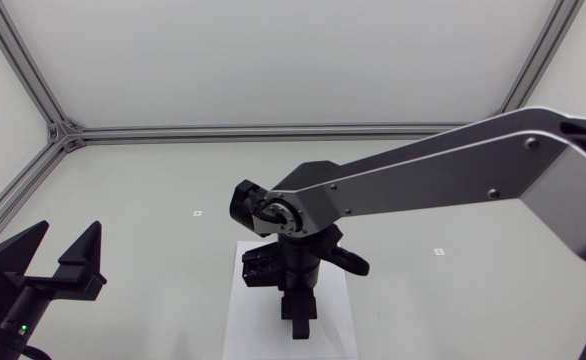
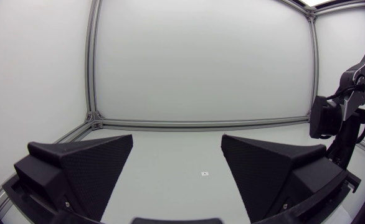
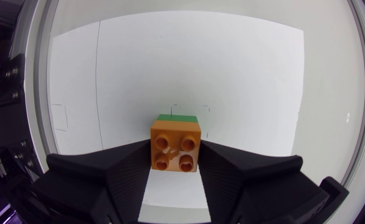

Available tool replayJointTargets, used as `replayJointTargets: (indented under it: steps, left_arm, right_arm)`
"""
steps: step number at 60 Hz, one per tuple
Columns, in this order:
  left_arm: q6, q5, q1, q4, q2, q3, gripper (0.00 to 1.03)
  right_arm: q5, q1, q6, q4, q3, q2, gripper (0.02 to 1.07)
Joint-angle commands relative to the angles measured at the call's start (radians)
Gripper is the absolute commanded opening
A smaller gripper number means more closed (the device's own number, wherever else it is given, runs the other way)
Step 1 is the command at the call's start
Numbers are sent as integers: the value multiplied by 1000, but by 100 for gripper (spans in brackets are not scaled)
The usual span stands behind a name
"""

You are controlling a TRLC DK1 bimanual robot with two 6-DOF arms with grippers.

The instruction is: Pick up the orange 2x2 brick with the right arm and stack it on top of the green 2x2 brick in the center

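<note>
Squarely between the two black fingers of the right gripper (image 3: 175, 163), the orange 2x2 brick (image 3: 175, 145) sits clamped, studs up. An edge of the green 2x2 brick (image 3: 177, 117) shows just beyond it, over the white sheet (image 1: 238, 320) at table centre. The left gripper (image 1: 68, 262) rests well apart, fingers spread wide.

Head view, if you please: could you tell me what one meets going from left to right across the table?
left gripper → small table mark → right gripper → second small table mark
</note>
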Motion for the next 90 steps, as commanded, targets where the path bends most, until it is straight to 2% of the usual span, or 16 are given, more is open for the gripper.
replayJointTargets:
  steps: [1,19,27,34,90]
  left_arm:
    - [13,4,3,-15,-8,-41,99]
    - [13,4,3,-15,-8,-41,99]
    - [13,4,3,-15,-8,-41,99]
    - [13,4,3,-15,-8,-41,99]
    - [13,4,3,-15,-8,-41,99]
  right_arm:
    - [3,11,2,-15,-21,19,57]
    - [2,9,4,-12,-18,11,56]
    - [-4,9,10,-2,-18,14,44]
    - [-4,8,10,7,-16,13,38]
    - [-3,-8,14,42,15,24,38]
